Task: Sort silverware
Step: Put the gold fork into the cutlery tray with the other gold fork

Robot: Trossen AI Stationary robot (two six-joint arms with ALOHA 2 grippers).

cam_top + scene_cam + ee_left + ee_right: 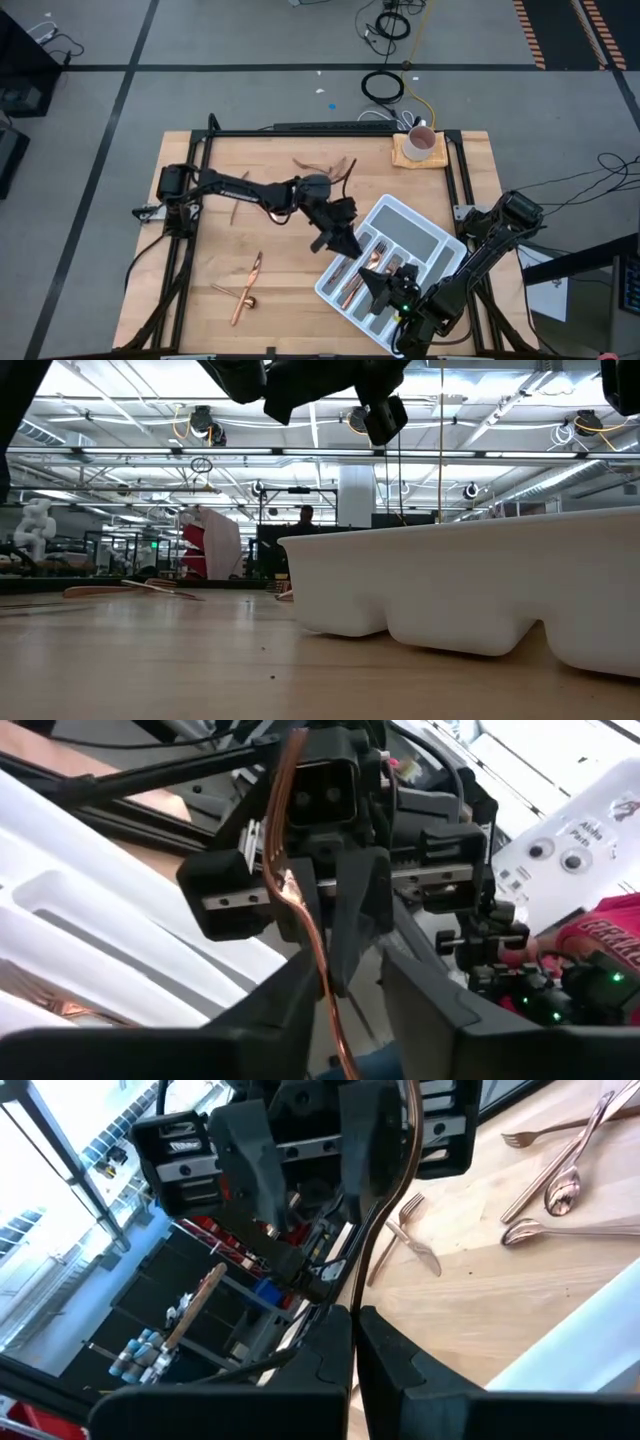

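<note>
Silverware is sitting in three places: loose pieces on the wooden table (200, 260), a batch inside the grey-white divided tray (420, 225), and one long copper piece (300, 910) being passed between the two grippers just over the tray's near-left corner.

Tray is lying at an angle on the table's right half. Several copper pieces (352, 285) are lying lengthwise in its long compartments; exact count and type are hard to read because both arms are covering much of it. In the low view the tray's white wall (470, 585) is filling the right side and its contents are hidden.

Left gripper (338, 238) is hanging over the tray's left edge. Its fingers (420, 1010) are standing apart around the copper piece, with gaps showing on both sides. Right gripper (378, 283) is over the tray, fingers (330, 1360) pressed together and pinching the other end of the same piece (385, 1190).

Loose on the table: two pieces crossing near the front left, more pieces (325, 165) near the back centre. A cup (421, 143) is sitting on a small wooden board (400, 155) at the back right; its contents are not visible.
</note>
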